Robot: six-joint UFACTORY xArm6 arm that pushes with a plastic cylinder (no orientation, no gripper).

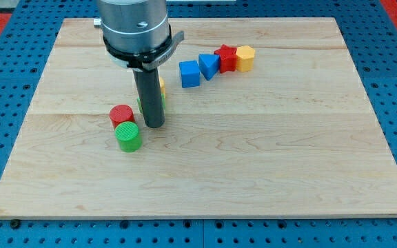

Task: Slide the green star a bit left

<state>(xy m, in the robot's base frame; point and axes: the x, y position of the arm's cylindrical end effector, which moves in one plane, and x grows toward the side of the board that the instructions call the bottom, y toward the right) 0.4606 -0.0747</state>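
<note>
My tip point(153, 126) rests on the wooden board point(267, 165), left of centre. The rod hides most of a green block point(163, 102); only green slivers show at either side of it, so I cannot make out its shape. A sliver of a yellow block point(161, 86) shows just above that. A red cylinder point(121, 115) lies just left of the tip. A green cylinder point(127, 136) lies at the tip's lower left, touching the red one.
A blue cube point(189, 74), a blue wedge-like block point(209, 65), a red star point(225, 57) and a yellow hexagon point(245, 58) form a row toward the view's top right. The arm's grey head point(133, 27) hangs over the top left.
</note>
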